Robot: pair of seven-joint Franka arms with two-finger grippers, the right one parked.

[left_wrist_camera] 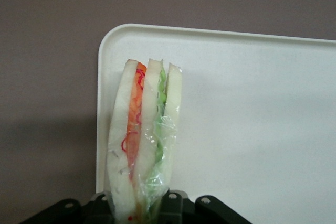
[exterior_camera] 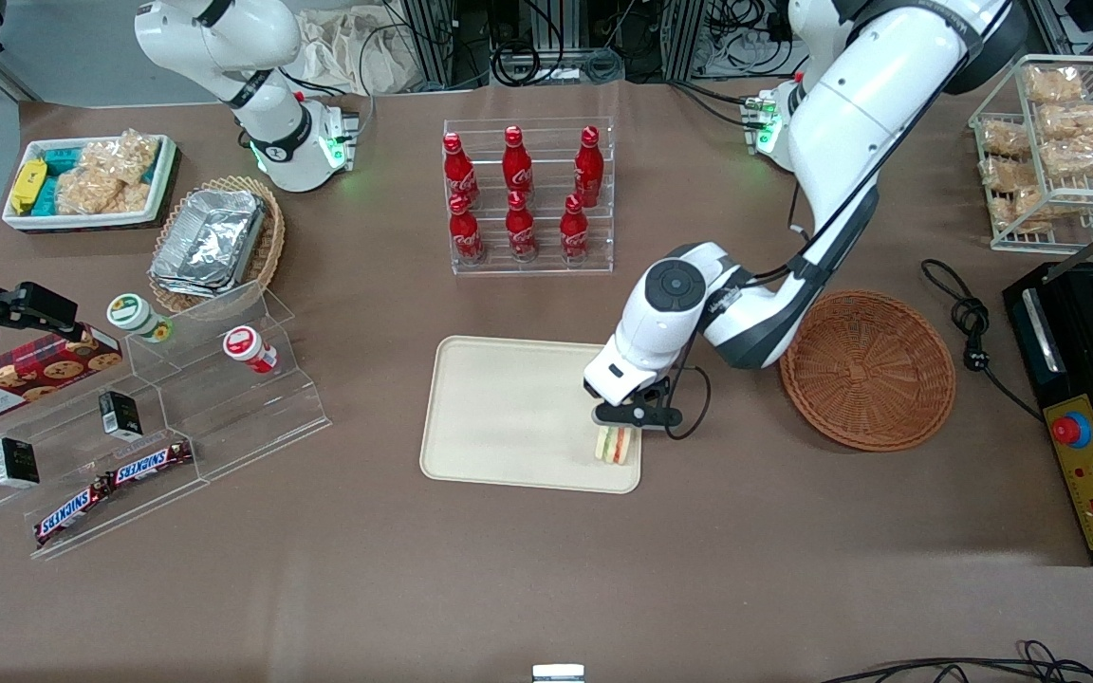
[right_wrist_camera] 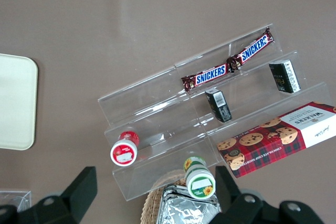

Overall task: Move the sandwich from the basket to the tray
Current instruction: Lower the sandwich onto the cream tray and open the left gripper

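The sandwich [exterior_camera: 614,445] is a wrapped wedge with pale bread, orange-red and green layers. It stands on edge at the corner of the cream tray [exterior_camera: 509,408] that is nearest the front camera and toward the working arm's end. My left gripper [exterior_camera: 619,430] is directly above it and shut on its upper end. In the left wrist view the sandwich [left_wrist_camera: 144,140] sticks out from the gripper [left_wrist_camera: 144,209] over the tray's rounded corner [left_wrist_camera: 252,119]. The reddish-brown wicker basket [exterior_camera: 867,368] lies empty beside the tray, toward the working arm's end.
A clear rack of red cola bottles [exterior_camera: 527,194] stands farther from the camera than the tray. A clear stepped stand with snacks [exterior_camera: 148,408] is toward the parked arm's end. A black appliance [exterior_camera: 1092,398] and cable [exterior_camera: 969,323] lie past the basket.
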